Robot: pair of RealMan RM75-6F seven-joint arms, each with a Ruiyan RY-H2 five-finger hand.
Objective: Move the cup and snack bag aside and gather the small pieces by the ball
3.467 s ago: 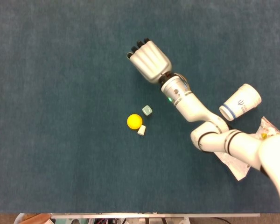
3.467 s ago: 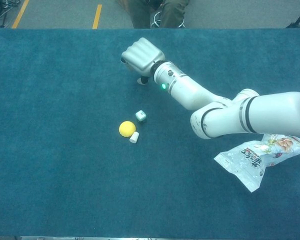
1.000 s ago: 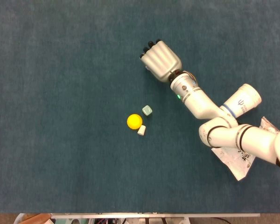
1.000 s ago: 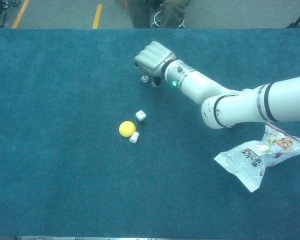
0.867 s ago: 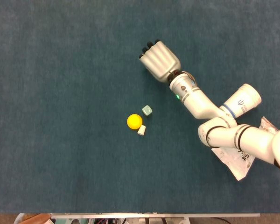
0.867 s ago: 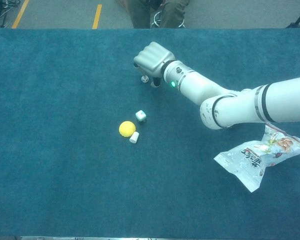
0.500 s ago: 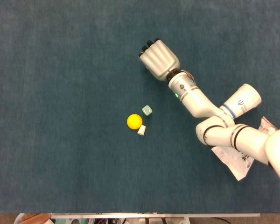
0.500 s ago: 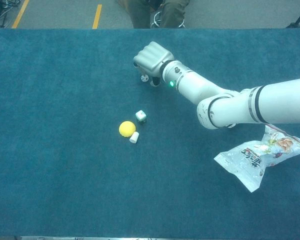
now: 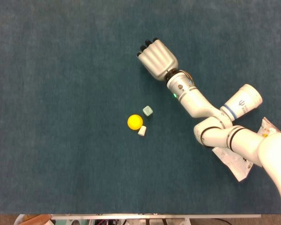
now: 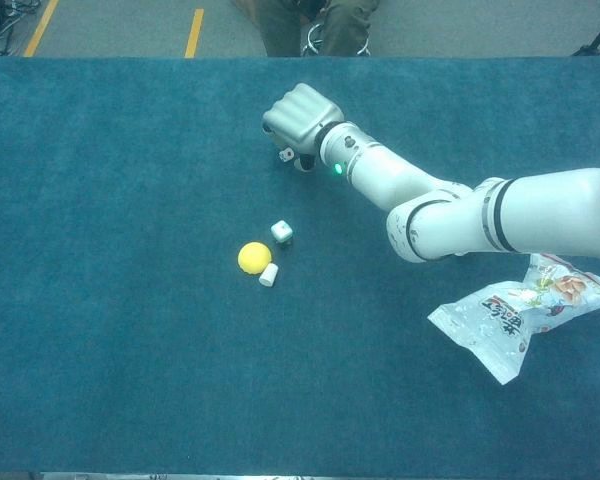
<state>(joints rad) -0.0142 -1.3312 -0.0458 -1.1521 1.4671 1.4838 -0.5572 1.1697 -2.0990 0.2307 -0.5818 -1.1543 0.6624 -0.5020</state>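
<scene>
Head view gives you one yellow ball [image 9: 135, 121] with two small pieces touching or just beside it: a green cube [image 9: 147, 110] and a white cylinder [image 9: 142, 131]. Your right robot hand [image 9: 157, 58], beyond the ball, has its fingers curled in; whether it grips anything, I cannot tell. One cup [image 9: 241, 102] lies tipped and one snack bag [image 10: 525, 308] lies flat on the worktop [image 9: 61, 93], both well right of the ball.

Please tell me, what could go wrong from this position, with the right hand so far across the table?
1. The right hand covers a small piece in the chest view; whether it grips it I cannot tell, so the piece may slip out.
2. The ball is round and lies close to the two small pieces; a careless return could knock it rolling.
3. The forearm passes close by the tipped cup and over the snack bag, and could drag them.
</scene>
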